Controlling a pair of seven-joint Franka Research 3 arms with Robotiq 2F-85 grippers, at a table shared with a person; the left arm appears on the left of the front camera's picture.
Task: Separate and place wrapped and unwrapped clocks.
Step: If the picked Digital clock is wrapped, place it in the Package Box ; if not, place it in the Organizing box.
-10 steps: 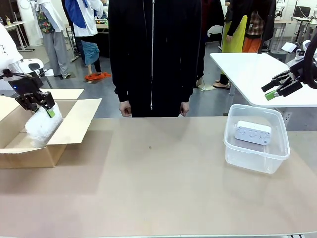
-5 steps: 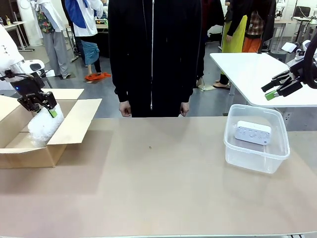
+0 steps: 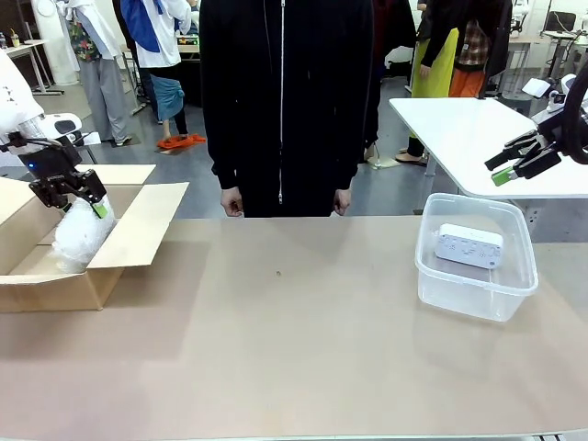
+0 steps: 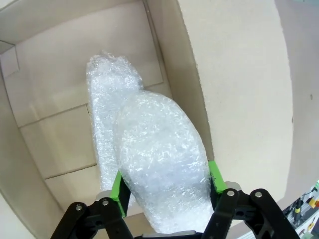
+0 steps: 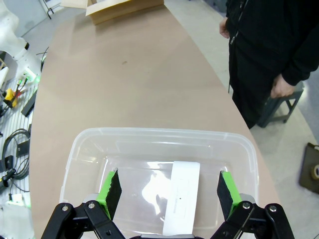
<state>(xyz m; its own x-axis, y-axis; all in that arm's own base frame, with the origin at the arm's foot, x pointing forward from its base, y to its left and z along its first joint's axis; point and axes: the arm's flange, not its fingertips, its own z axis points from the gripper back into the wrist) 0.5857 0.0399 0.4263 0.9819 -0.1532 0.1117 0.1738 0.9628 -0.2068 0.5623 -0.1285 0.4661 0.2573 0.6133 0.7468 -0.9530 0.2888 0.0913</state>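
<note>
One wrapped clock (image 3: pixel 77 241) stands tilted inside the cardboard box (image 3: pixel 138 234), its top just under my left gripper (image 3: pixel 77 197). In the left wrist view this bundle (image 4: pixel 159 149) sits between the spread green pads (image 4: pixel 117 191) of my left gripper (image 4: pixel 165 172), which is open. A second wrapped clock (image 4: pixel 105 94) lies on the box floor behind it. The unwrapped clock (image 3: pixel 469 245), white with small buttons, lies in the clear tub (image 3: pixel 478 294). My right gripper (image 3: pixel 514 162) hangs open high above the tub; between its fingers the right wrist view looks down on the bare clock (image 5: pixel 182 199).
A person in black stands at the far table edge, hands (image 3: pixel 231 201) hanging down. The box flap (image 3: pixel 152 207) spreads toward the middle. The brown tabletop (image 3: pixel 294 340) lies bare between box and tub. A white table (image 3: pixel 459 129) stands behind at the right.
My left gripper has opened, and the wrapped clock has sunk lower into the box. The right arm and the person have stayed still.
</note>
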